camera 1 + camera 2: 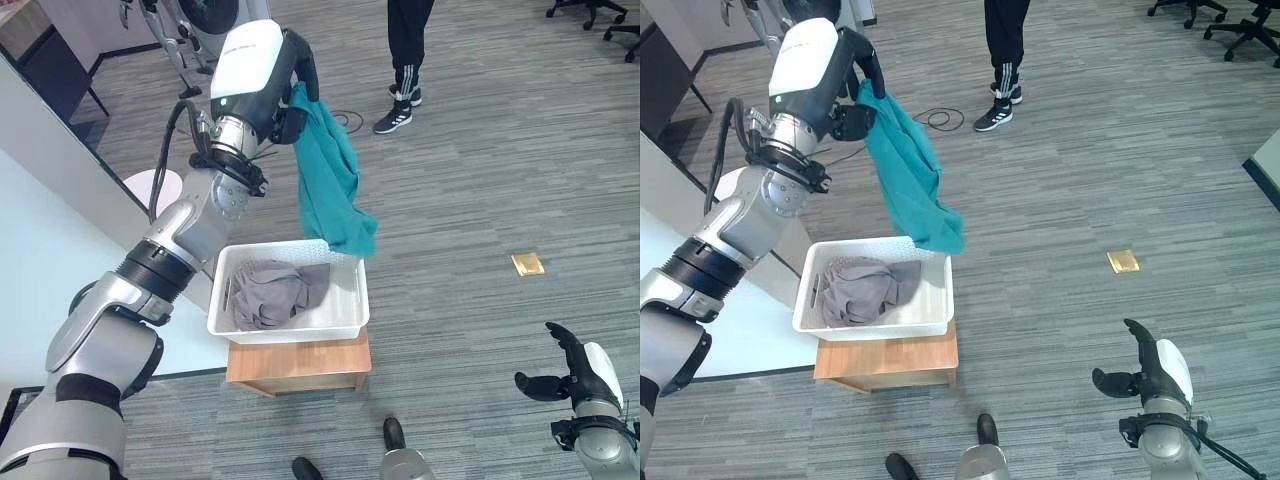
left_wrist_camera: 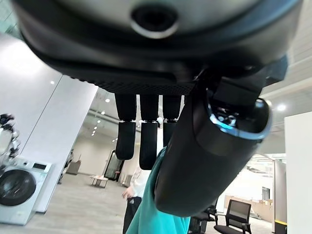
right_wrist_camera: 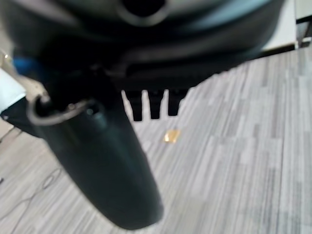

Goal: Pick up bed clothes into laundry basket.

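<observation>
With our left hand (image 1: 290, 95) pinching the teal cloth (image 1: 330, 180) above the laundry basket (image 1: 345, 322), we are judging it best to shift inward over the grey garment (image 1: 275, 292) before releasing, while our right hand (image 1: 575, 372) is hanging open.

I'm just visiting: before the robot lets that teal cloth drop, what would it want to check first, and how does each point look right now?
1. Grip: left robot hand has its fingers curled round the teal cloth: ok.
2. Cloth over the laundry basket: its lower end hangs at the far right corner, partly past the rim: not ok.
3. Room in the basket: a grey garment fills the left part, the right part is free: ok.
4. Basket support: sits on a wooden stand: ok.
5. Right robot hand low, fingers relaxed, away from the basket: ok.
6. Person stands beyond the cloth, apart from it: ok.
</observation>
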